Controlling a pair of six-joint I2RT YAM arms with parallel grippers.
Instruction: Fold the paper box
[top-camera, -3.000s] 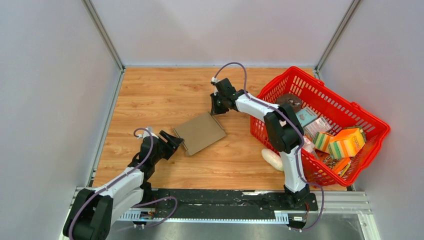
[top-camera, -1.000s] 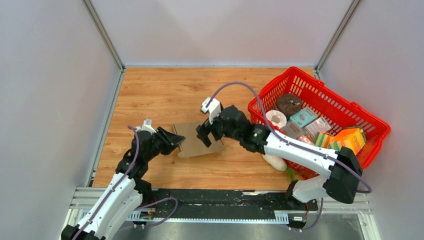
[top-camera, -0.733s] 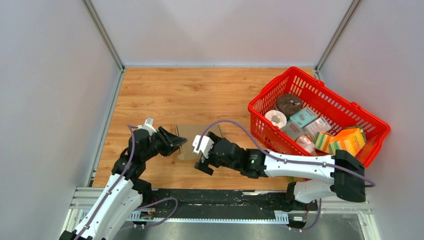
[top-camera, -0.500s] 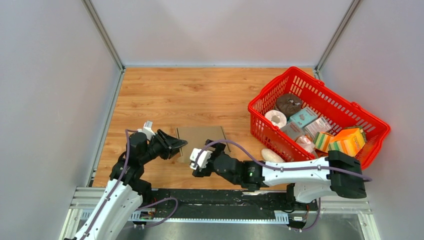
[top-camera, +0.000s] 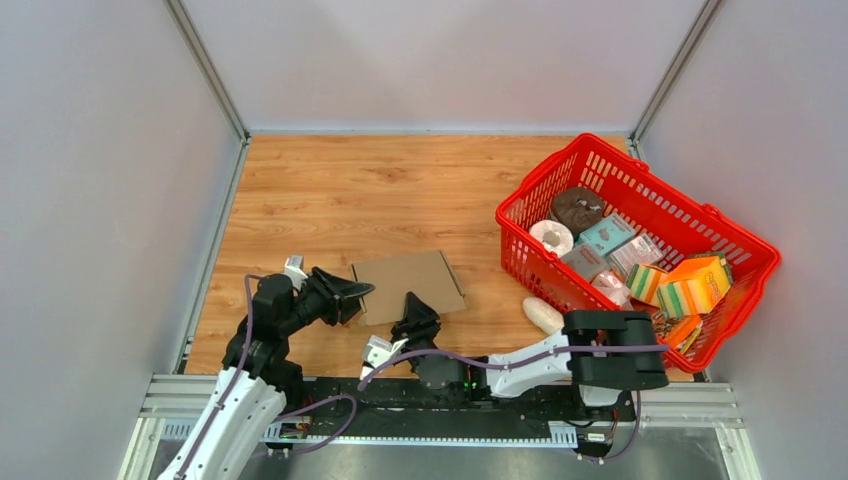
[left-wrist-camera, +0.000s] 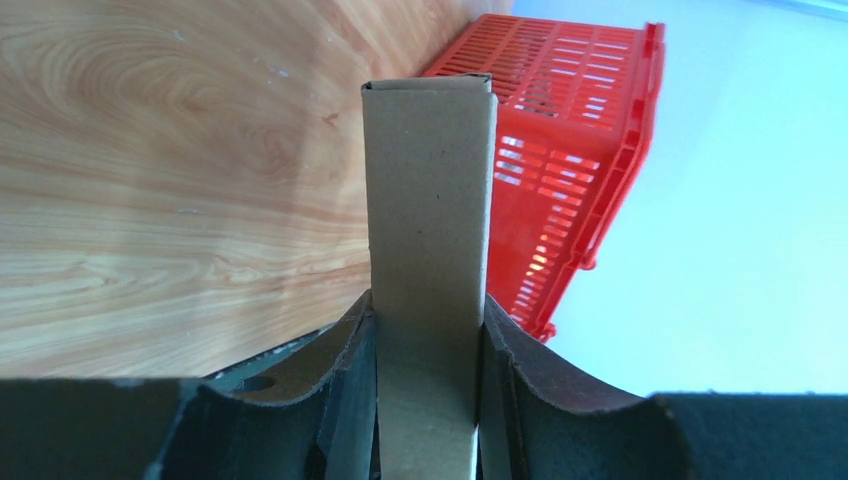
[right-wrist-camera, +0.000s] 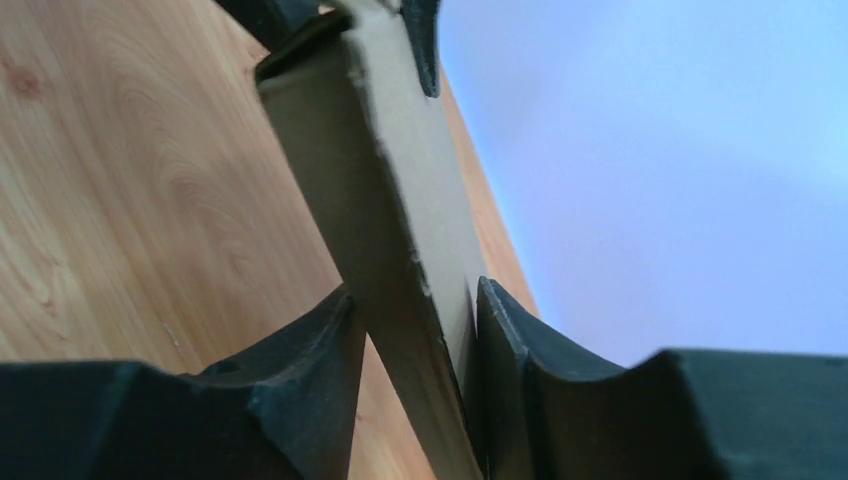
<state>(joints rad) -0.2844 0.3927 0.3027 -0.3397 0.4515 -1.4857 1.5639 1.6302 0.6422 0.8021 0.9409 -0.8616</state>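
Warm honey-orange wooden table (top-camera: 330, 190), with wavy darker grain all over. The plain brown cardboard paper box (top-camera: 410, 280) is unprinted. On the right, the bright red slotted plastic basket (top-camera: 600, 165) is a lattice all round. The rectangular packs (top-camera: 690, 285) are banded orange, yellow and green. The small oval packet (top-camera: 543, 314) is off-white. The left gripper (top-camera: 355, 298) and right gripper (top-camera: 415, 312) are matt black. The thin cables (top-camera: 460, 360) are purple, and the smooth walls (top-camera: 100, 150) are pale grey.

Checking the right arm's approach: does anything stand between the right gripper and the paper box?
Nothing visible does. The paper box sits between the right gripper's fingers at its near edge, and the left gripper clamps its left edge.
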